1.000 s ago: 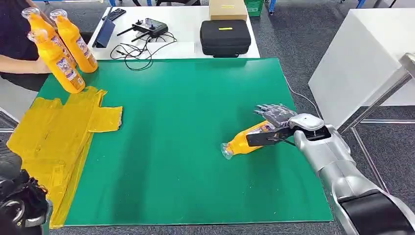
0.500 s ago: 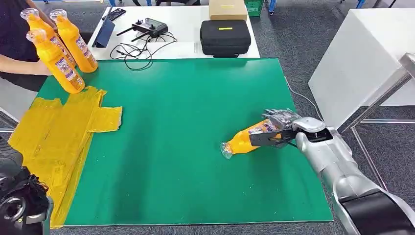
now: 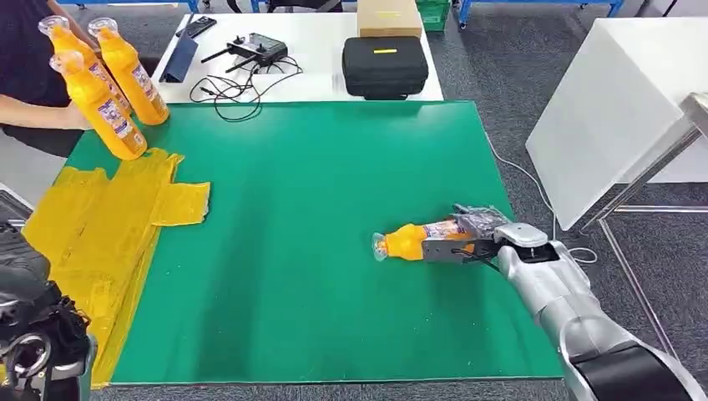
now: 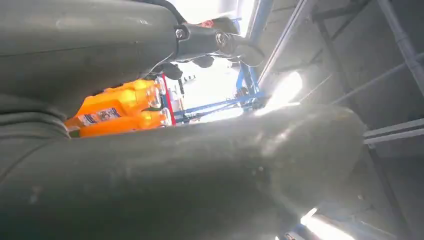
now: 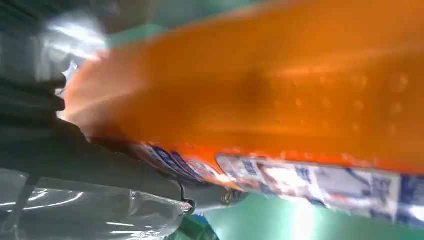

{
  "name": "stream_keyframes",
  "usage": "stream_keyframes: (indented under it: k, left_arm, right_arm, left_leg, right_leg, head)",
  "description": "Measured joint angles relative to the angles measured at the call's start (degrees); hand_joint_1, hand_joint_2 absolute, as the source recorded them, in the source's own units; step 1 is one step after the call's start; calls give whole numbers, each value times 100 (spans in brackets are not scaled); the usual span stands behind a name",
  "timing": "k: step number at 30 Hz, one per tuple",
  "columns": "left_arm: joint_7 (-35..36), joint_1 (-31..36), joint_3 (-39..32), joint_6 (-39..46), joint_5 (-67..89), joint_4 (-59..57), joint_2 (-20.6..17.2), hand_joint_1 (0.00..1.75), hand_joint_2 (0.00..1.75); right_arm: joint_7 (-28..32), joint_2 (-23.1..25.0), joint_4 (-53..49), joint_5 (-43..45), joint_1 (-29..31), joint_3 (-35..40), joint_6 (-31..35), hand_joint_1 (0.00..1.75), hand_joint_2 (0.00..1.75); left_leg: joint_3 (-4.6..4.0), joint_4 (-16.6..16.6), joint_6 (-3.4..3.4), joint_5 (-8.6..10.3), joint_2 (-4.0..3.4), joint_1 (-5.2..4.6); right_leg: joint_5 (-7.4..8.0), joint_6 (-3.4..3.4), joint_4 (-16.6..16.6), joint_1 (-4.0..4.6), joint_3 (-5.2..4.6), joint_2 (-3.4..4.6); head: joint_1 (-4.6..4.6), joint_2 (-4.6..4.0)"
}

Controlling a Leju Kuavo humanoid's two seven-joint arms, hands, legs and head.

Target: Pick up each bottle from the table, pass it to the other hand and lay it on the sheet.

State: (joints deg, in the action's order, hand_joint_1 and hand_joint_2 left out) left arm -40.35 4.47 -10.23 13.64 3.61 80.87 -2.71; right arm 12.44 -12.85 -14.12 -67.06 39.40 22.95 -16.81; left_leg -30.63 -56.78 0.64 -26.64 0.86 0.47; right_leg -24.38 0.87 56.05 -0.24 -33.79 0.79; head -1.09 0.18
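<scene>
An orange bottle with a clear cap and a printed label lies level over the right part of the green mat, cap pointing left. My right hand grips its base end, fingers wrapped over the label. In the right wrist view the bottle sits against the hand. The yellow sheet is spread at the mat's left edge. My left hand hangs low at the near left, holding nothing; its thumb stands apart from the fingers.
A person at the far left holds three upright orange bottles, also seen as the bottles from the left wrist. Behind the mat, a white table carries a black case, a controller with cables and a cardboard box. A white cabinet stands right.
My right hand has drawn slightly nearer and closed round the bottle. The bottle has turned from slanting to level, its cap end raised a little. The camera view shifted slightly.
</scene>
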Motion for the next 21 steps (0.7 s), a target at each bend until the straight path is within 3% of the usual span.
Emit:
stream_keyframes:
  k: [8, 9, 12, 15, 18, 21]
  left_arm:
    - [0, 119, 111, -68, -9, -61, 18, 0, 0]
    - [0, 159, 109, -189, 0, -133, 24, 0, 175]
    - [0, 417, -16, -890, -68, -696, 50, 0, 175]
    - [24, 789, -204, -1949, -584, -1835, 46, 0, 175]
    - [22, 928, -286, -2231, -725, -2405, 46, 0, 175]
    - [153, 1012, -367, -2792, -1057, -2843, 48, 0, 175]
  right_arm:
    - [-98, 46, 2, 15, -17, -68, 46, 175, 175]
    - [-125, 57, 2, 24, -20, -85, 113, 175, 175]
    - [4, 120, 2, 327, -37, -225, 439, 175, 175]
    - [626, 322, -26, 1173, -64, -676, 765, 175, 175]
    - [806, 489, -72, 1444, -20, -1057, 804, 175, 175]
    - [1406, 662, -194, 1765, -35, -1337, 957, 175, 175]
  left_leg:
    - [18, 0, 0, 0, -3, 1]
    - [17, 0, 0, 0, -1, 1]
    - [12, 0, 0, 1, 2, 3]
    - [-4, 1, -3, 6, -8, 5]
    - [-6, 0, -3, 7, -33, 10]
    - [-37, 0, -4, 7, -20, 12]
  right_leg:
    - [1, 0, 0, 0, 18, 0]
    - [1, 0, 1, 0, 18, 0]
    - [1, -1, 2, -1, 19, -1]
    - [17, -18, 8, -2, 1, 4]
    - [18, -16, 9, 2, -13, 26]
    - [17, -15, 12, 2, -31, 17]
  head:
    - [0, 0]
    - [-2, 0]
    - [-2, 0]
    - [-2, 0]
    - [-4, 0]
    - [-2, 0]
